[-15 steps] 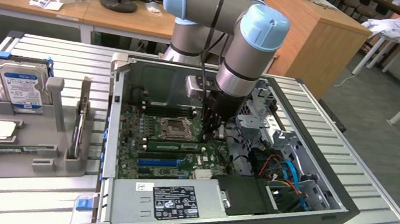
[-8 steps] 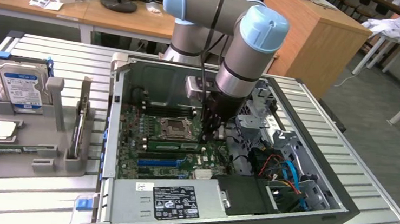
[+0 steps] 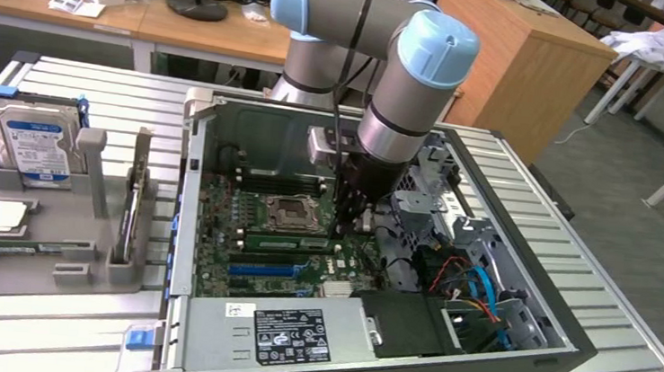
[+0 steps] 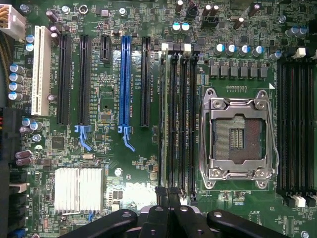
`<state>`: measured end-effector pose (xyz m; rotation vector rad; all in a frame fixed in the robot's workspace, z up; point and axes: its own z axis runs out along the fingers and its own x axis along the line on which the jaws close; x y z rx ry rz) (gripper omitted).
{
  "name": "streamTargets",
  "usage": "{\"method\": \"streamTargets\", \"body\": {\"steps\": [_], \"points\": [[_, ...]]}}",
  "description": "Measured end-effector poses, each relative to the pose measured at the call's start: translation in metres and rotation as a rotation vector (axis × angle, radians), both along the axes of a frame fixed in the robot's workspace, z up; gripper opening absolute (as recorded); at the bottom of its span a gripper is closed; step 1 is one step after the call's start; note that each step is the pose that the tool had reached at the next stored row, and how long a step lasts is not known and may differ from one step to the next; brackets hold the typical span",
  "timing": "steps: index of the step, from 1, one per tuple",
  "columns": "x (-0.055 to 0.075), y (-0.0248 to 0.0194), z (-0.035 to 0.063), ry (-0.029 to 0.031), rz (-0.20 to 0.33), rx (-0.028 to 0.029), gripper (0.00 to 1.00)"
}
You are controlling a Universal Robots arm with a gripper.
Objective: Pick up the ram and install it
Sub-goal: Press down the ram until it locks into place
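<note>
Green circuit board on edge in black plastic: ram point(image 4: 165, 119) already down in a memory slot inside the open computer case point(image 3: 559, 346), in the slot of its bank farthest from the empty CPU socket point(image 4: 240, 136) and nearest the blue expansion slot point(image 4: 124, 82). End effector point(image 4: 167, 198) fully shut, fingertips pressed together with nothing visible between them, poised right over one end of the ram, touching its top edge or just clear of it, hard to say which. Long axis of the ram running straight out from those fingertips along the slot, parallel to the neighbouring slots. From outside the case, ram point(image 3: 285, 241) stretching toward the exterior view's left from the end effector point(image 3: 349, 224), just beside the socket. Judged seated or nearly so. Away on the exterior view's left of the slatted bench point(image 3: 54, 342), grey holder point(image 3: 85, 259) with hard drive point(image 3: 32, 146) and processor chip point(image 3: 2, 216), well apart from the work
</note>
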<state>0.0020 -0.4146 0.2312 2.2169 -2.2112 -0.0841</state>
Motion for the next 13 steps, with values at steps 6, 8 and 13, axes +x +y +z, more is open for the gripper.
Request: {"method": "streamTargets", "body": {"steps": [6,8,13], "points": [[0.0,0.0006,-0.0001,0.0,0.0,0.0001,0.11],[0.0,0.0006,-0.0007,0.0,0.0,0.0,0.11],[0.0,0.0006,-0.0027,0.0,0.0,-0.0002,0.11]]}}
